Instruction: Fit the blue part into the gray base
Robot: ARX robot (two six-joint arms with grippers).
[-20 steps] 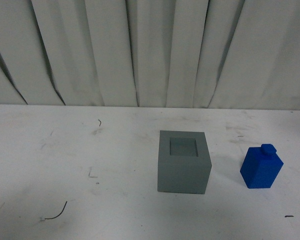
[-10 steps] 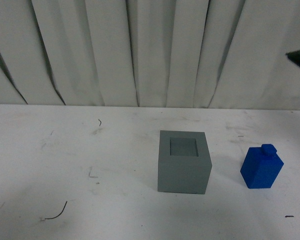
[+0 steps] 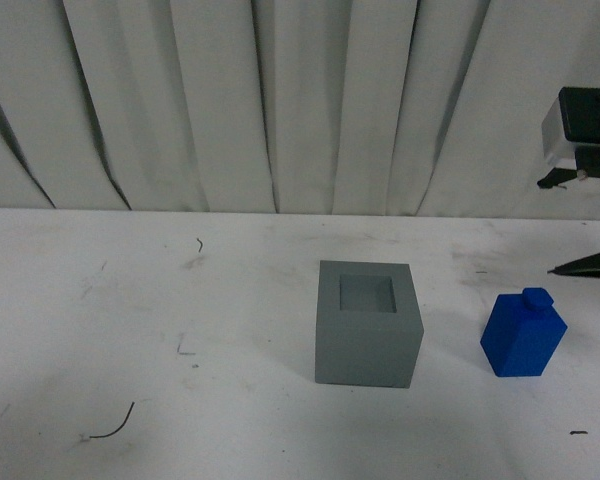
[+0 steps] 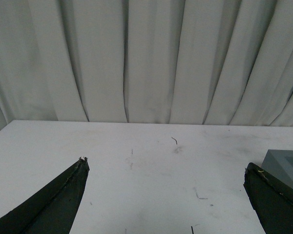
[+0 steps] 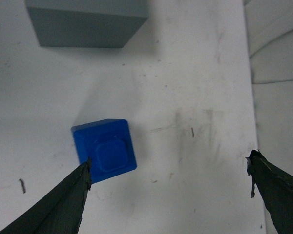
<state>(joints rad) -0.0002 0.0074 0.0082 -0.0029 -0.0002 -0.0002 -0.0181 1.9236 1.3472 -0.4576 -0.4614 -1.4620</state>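
While hanging above the table (image 3: 130,300), has the blue part (image 5: 104,150) untouched below the wide-open, empty right gripper (image 5: 168,163), at three o'clock of the gray base (image 3: 368,323), apart. Shows the left gripper (image 4: 164,165) spread empty too.

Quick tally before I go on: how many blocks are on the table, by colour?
Blue: 1, the blue part
Gray: 1, the gray base
Total: 2
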